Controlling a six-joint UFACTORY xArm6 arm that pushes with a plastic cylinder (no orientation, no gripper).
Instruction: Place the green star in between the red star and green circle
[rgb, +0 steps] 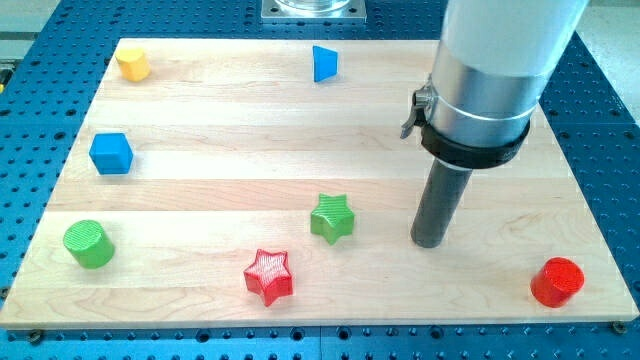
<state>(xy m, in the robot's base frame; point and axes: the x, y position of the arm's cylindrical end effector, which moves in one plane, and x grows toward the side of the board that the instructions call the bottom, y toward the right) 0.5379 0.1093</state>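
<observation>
red star sits by the bottom edge; green star just above-right, green circle bottom-left. my tip, a bare rod gripping nothing, stands right of green star.

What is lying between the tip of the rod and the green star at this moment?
Nothing: the camera view shows only bare board between my tip and the green star. The tip stands at the star's right in the view, apart from it, not touching.

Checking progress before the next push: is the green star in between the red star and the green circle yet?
Not yet. The green star sits up and right of the red star; the green circle is far left.
</observation>
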